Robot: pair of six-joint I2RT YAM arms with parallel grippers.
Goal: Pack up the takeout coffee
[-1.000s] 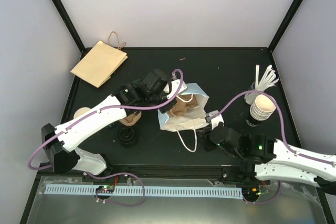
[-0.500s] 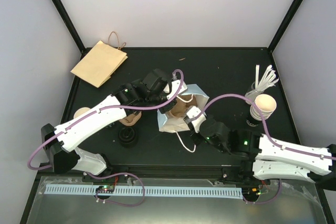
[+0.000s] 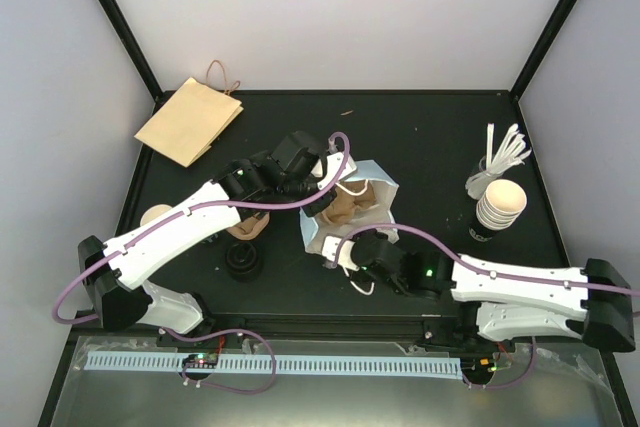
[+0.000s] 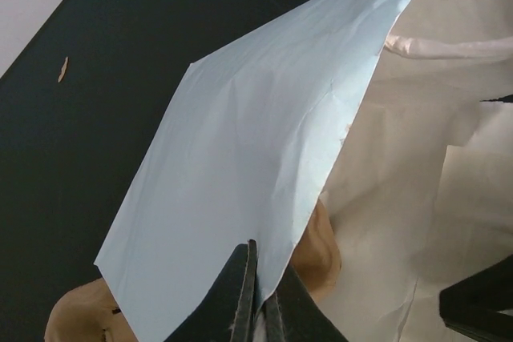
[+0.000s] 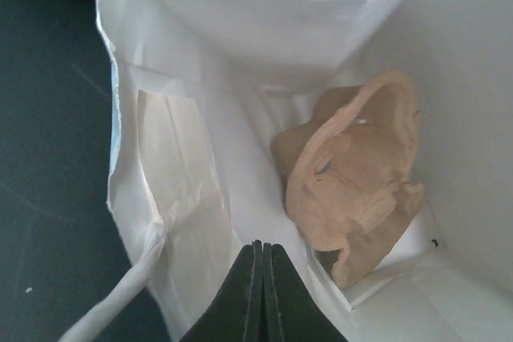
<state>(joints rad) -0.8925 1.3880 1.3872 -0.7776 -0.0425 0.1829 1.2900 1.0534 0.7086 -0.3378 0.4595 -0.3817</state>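
Open white paper bag (image 3: 380, 177) at the middle of a black desk (image 3: 420, 137). Left end effector (image 4: 255, 298) pinches the bag's far wall shut-tight; right end effector (image 5: 258, 278) is shut on nothing at its near side, pointing into the mouth. A pulp cup carrier (image 5: 361, 182) lies inside. The takeout coffee cannot be made out.

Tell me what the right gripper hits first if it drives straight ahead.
Most likely the inner paper of the white bag, which the right gripper points into; the tan cup tray lies just beside that line.
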